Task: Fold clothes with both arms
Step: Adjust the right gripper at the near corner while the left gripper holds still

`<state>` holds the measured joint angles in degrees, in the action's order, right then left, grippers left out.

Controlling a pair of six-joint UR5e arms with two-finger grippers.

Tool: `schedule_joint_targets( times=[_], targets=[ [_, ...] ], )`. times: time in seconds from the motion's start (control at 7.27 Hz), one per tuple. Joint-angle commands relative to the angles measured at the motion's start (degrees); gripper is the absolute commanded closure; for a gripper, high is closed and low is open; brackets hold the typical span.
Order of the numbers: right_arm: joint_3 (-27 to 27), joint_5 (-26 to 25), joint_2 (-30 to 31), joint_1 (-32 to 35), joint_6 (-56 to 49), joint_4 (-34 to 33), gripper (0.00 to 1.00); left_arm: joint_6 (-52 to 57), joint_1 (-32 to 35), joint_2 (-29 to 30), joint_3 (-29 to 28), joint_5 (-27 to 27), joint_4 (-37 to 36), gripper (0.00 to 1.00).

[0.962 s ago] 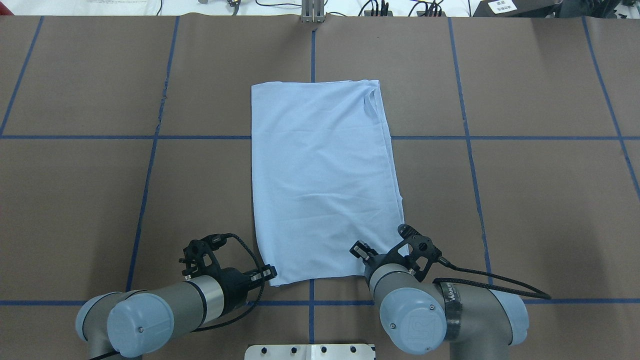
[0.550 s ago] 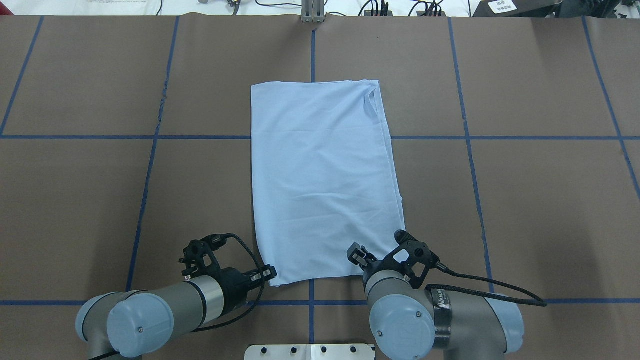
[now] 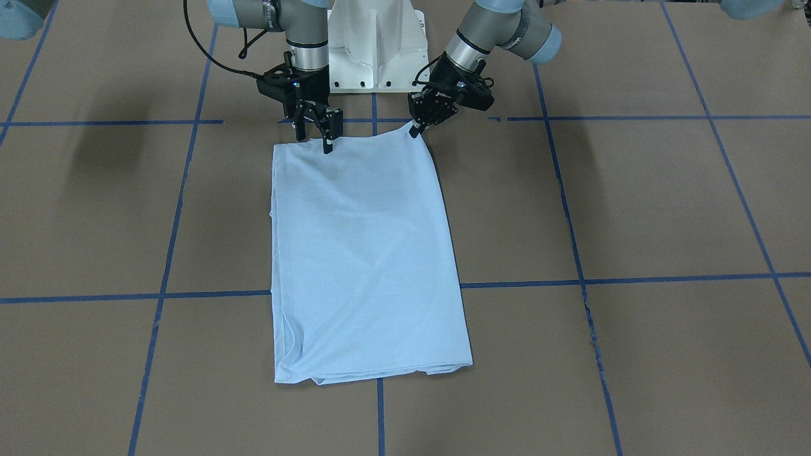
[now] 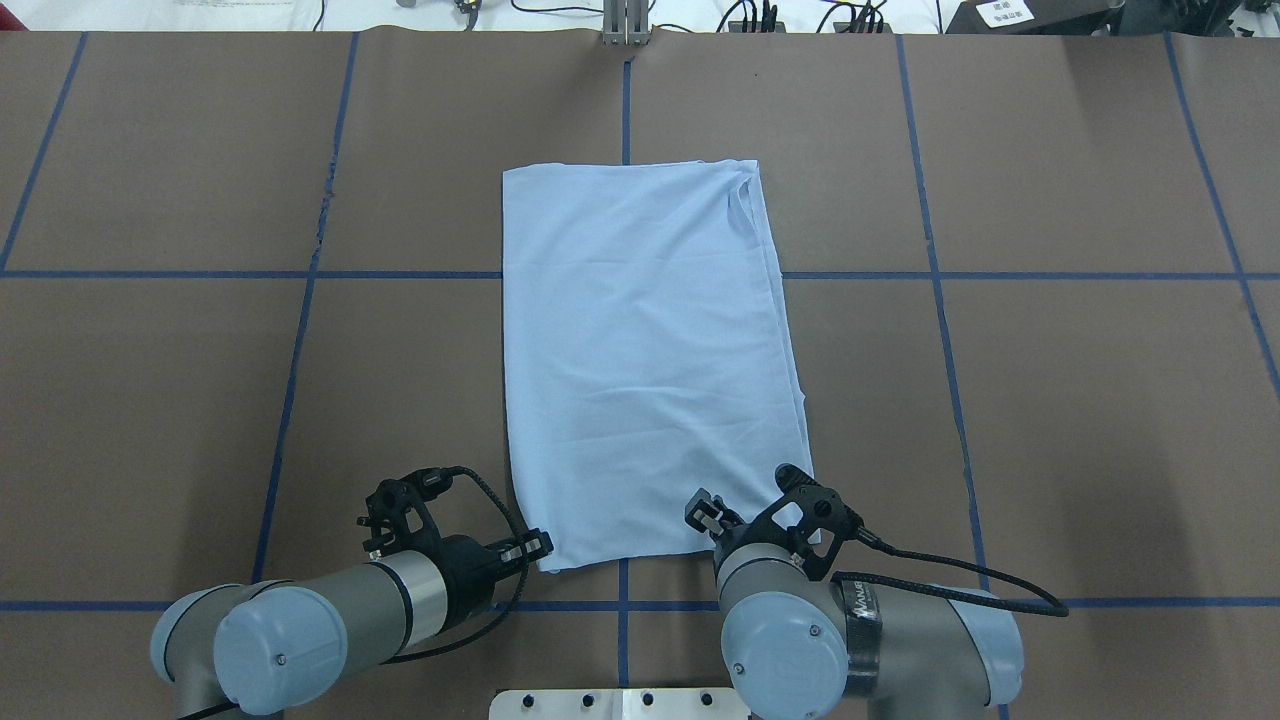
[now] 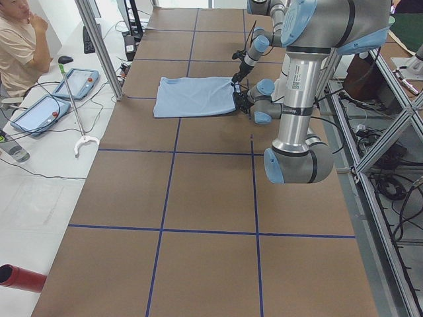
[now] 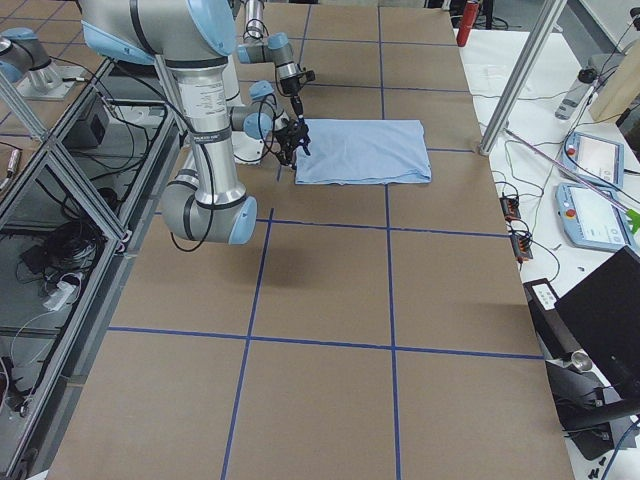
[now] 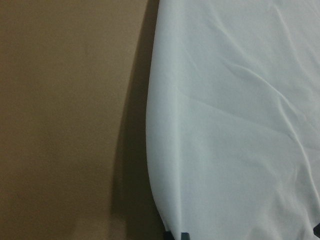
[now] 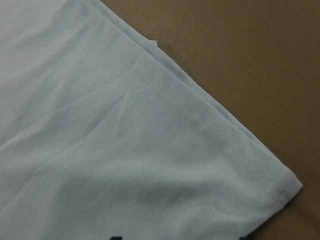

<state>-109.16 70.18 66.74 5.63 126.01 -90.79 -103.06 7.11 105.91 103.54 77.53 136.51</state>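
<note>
The T-shirt (image 4: 650, 350) lies flat on the tabletop (image 4: 1050, 400), straight out from the white base (image 3: 374, 44). Its short near edge is close to the base and its long sides run away from it. Wide bare tabletop lies open on both sides of the cloth and beyond the end far from the base.

The left claw (image 3: 416, 130) stands at the near corner on the robot's left. Its tips are shut with cloth between them, and this corner points a little toward the base. The right claw (image 3: 315, 139) stands over the near edge, a little in from the other corner, its fingers apart.

The tabletop is brown, divided by blue tape lines (image 4: 300, 275). Far from the base, past the table's end, a person (image 5: 16, 39) shows.

The T-shirt is light blue and folded to a long rectangle with soft creases. Layered edges show at its far end, and a stitched hem shows in the right wrist view.
</note>
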Motion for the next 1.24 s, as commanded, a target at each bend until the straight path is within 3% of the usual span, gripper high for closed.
schedule_joint_targets(
  times=[0.0, 0.41, 0.55, 0.69, 0.96, 1.1],
  targets=[
    [0.17, -0.04, -0.03, -0.09, 1.34, 0.09, 0.23, 0.05, 0.01, 0.00, 0.00, -0.01, -0.02, 1.00],
    [1.14, -1.18, -0.91, -0.09, 1.43, 0.35, 0.32, -0.04, 0.01, 0.00, 0.09, -0.01, -0.02, 1.00],
    [1.14, -1.18, -1.00, -0.09, 1.51, 0.44, 0.42, 0.05, 0.01, 0.00, 0.09, 0.08, -0.02, 1.00],
    [1.05, -1.18, -1.78, -0.01, 2.39, 0.44, 0.76, 0.05, 0.01, 0.00, 0.09, -0.01, 0.07, 1.00],
    [1.05, -1.18, -1.96, 0.00, 5.01, 0.44, 1.00, -0.04, 0.01, 0.00, 0.09, -0.01, 0.07, 1.00],
    [1.05, -1.27, -1.96, 0.00, 6.16, 0.44, 1.00, -0.04, 0.01, 0.00, 0.09, -0.09, 0.07, 1.00]
  ],
)
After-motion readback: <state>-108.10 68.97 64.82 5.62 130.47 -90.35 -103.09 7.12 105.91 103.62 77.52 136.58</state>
